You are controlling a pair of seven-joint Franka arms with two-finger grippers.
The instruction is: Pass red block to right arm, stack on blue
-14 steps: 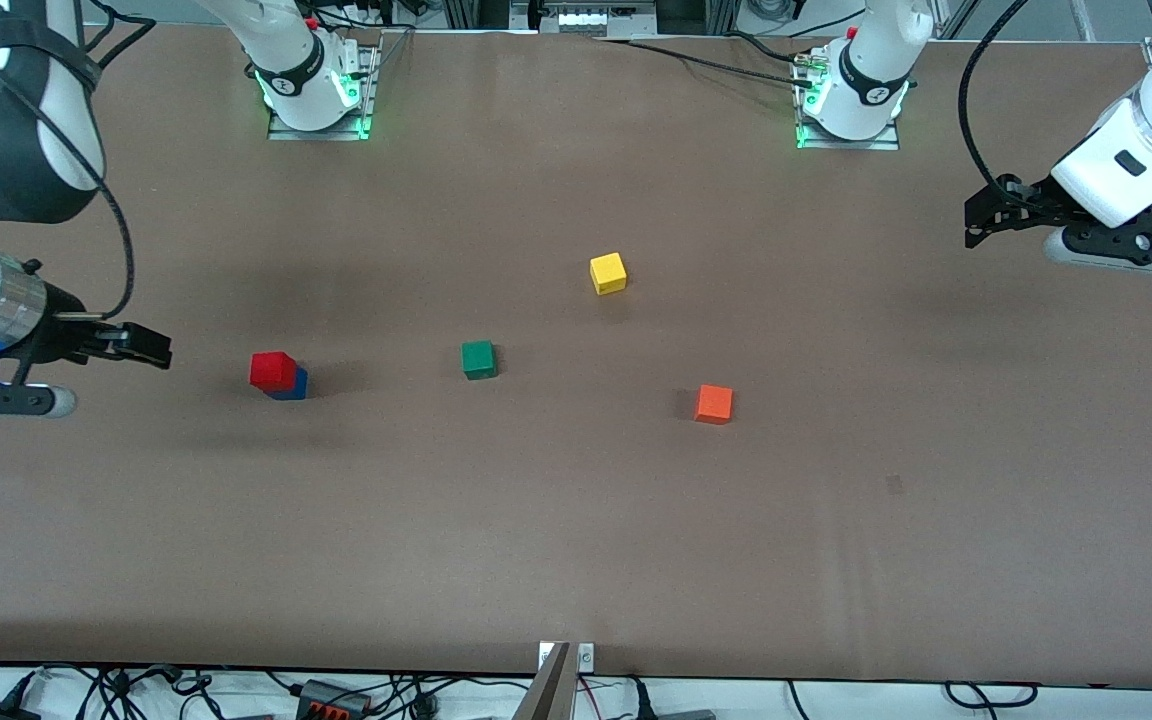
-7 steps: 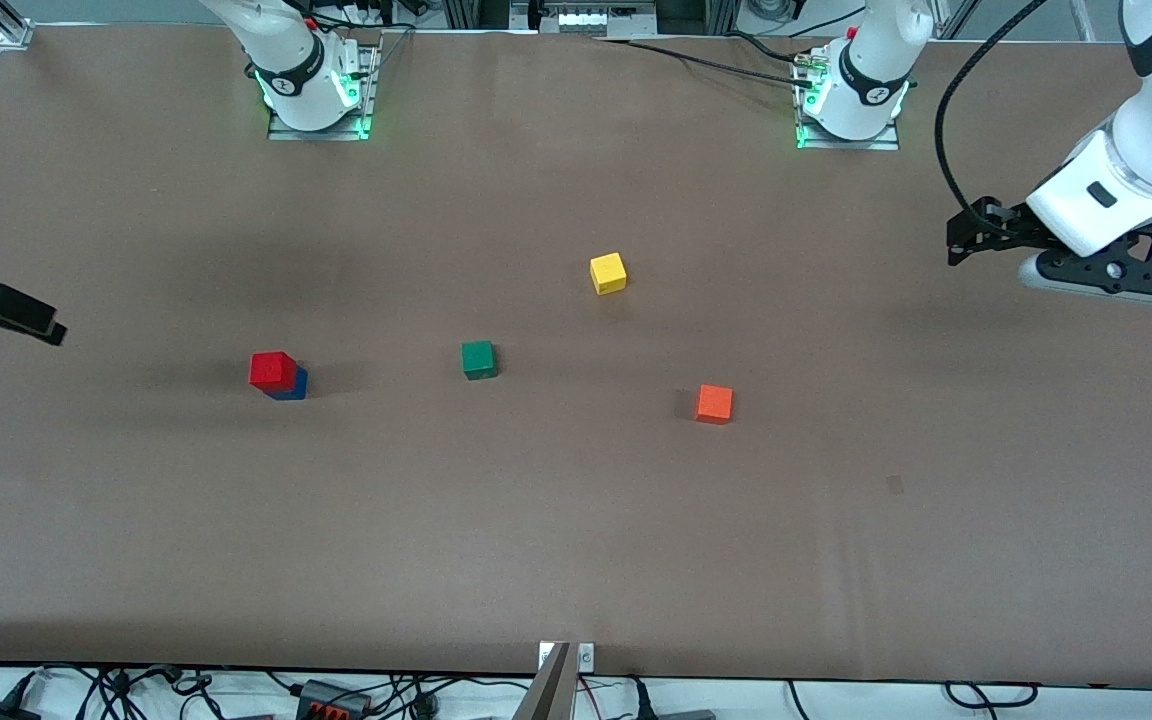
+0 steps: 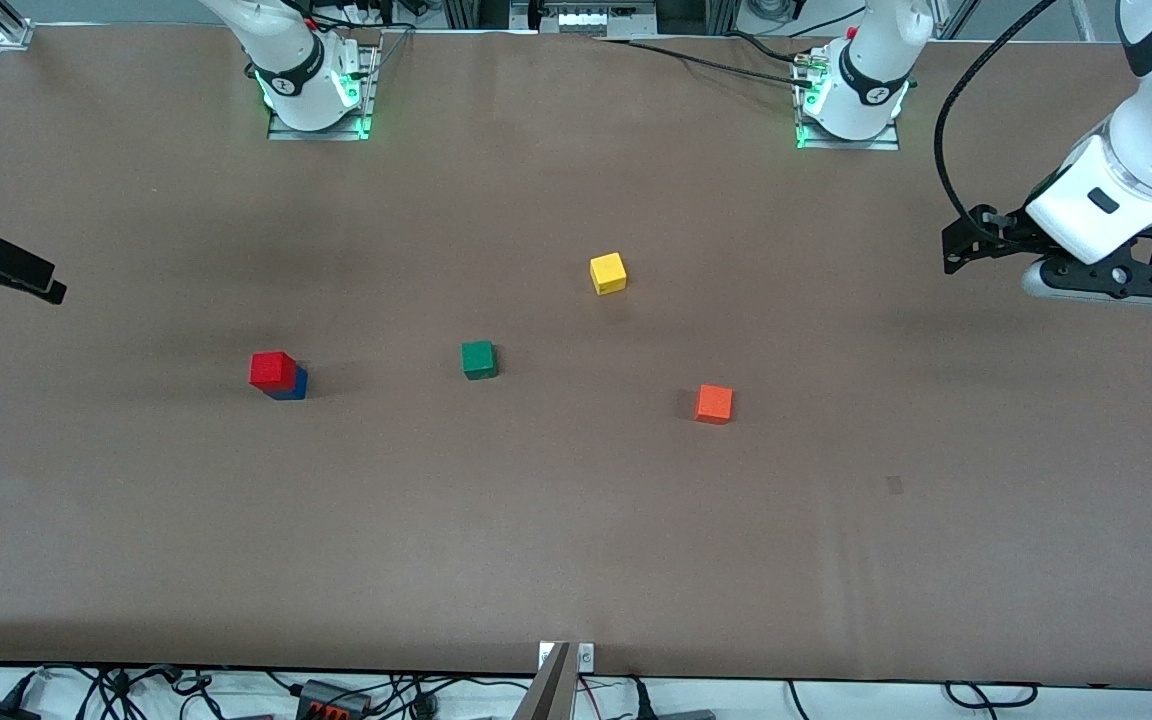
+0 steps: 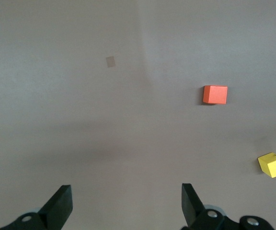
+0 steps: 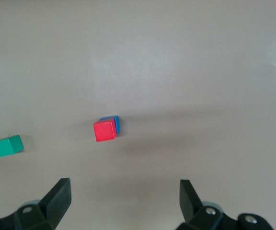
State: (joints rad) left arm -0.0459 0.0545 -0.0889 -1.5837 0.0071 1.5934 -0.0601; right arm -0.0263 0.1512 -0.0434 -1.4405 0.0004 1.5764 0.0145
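The red block (image 3: 272,369) sits on top of the blue block (image 3: 293,385) toward the right arm's end of the table; the stack also shows in the right wrist view, red block (image 5: 104,131) on blue block (image 5: 114,122). My right gripper (image 3: 41,290) is open and empty, up in the air over the table's edge at the right arm's end; its open jaws show in the right wrist view (image 5: 123,201). My left gripper (image 3: 958,255) is open and empty, raised over the left arm's end of the table, its jaws wide apart in the left wrist view (image 4: 127,206).
A green cube (image 3: 478,359) lies beside the stack toward the middle. A yellow cube (image 3: 608,273) lies farther from the front camera. An orange cube (image 3: 713,404) lies toward the left arm's end. The arm bases (image 3: 311,90) stand along the table's back edge.
The right arm has drawn away from the stack to the table's edge and risen. The left gripper has shifted slightly toward the middle. The blocks have not moved.
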